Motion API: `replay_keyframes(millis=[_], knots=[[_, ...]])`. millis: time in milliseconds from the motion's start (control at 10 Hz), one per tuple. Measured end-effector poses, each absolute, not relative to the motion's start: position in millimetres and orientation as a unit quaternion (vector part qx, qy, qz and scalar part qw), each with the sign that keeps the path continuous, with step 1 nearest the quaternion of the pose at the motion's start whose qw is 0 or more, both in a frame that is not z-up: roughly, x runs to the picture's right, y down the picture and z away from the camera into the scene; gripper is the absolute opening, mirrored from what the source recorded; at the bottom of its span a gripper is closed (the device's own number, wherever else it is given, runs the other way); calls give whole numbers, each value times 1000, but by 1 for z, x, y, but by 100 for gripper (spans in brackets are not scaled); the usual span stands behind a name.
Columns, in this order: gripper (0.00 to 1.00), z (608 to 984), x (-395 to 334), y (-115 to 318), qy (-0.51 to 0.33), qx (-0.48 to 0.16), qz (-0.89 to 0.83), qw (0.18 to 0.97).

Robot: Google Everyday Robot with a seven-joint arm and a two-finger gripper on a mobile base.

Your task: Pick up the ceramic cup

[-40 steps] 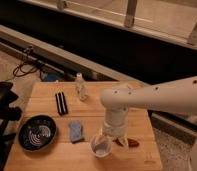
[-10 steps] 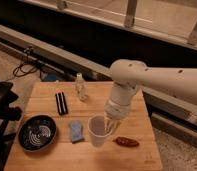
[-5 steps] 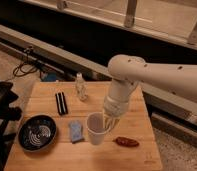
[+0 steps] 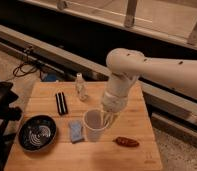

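The white ceramic cup [image 4: 93,125] hangs upright and slightly tilted over the middle of the wooden table [image 4: 137,112]. My gripper [image 4: 107,119] comes down from the white arm [image 4: 123,75] at the cup's right rim and is shut on it. One finger seems to be inside the mouth. The cup's base sits well above the board.
A dark bowl with a swirled inside [image 4: 37,132] sits at the front left. A blue cloth [image 4: 75,131] lies just left of the cup. A black bar [image 4: 61,103] and a small clear bottle [image 4: 81,87] stand behind. A brown object [image 4: 126,142] lies at the front right.
The cup has risen off the table with my gripper and shifted slightly left and back. Earlier it stood lower, near the brown object.
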State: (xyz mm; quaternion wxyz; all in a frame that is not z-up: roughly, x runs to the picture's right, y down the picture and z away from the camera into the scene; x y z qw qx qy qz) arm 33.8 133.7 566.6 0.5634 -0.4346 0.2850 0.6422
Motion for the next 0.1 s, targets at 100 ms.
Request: replay_keyframes(millis=[100], knots=[[0,565,28,129,283,-435,640,566]])
